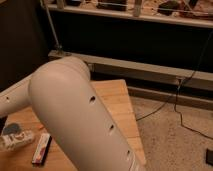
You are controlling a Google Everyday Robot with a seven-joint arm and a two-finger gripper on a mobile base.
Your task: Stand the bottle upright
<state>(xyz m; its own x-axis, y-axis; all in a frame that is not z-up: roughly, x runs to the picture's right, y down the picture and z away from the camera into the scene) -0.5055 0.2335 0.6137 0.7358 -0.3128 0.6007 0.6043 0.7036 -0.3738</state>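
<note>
The bottle [18, 140] is white with red-orange print and is held on its side in my gripper, above the left part of the wooden table [120, 107]. My white arm [75, 112] fills the middle of the view. It rises from the lower right to an elbow, then runs off the left edge above the bottle. The gripper is out of view past that edge.
A small round blue cup [11, 129] sits just behind the bottle. A flat black-edged pack [41, 149] with a red-white face lies to the bottle's right. Beyond the table are a metal rail [150, 70], a dark shelf unit and black cables [180, 107] on the speckled floor.
</note>
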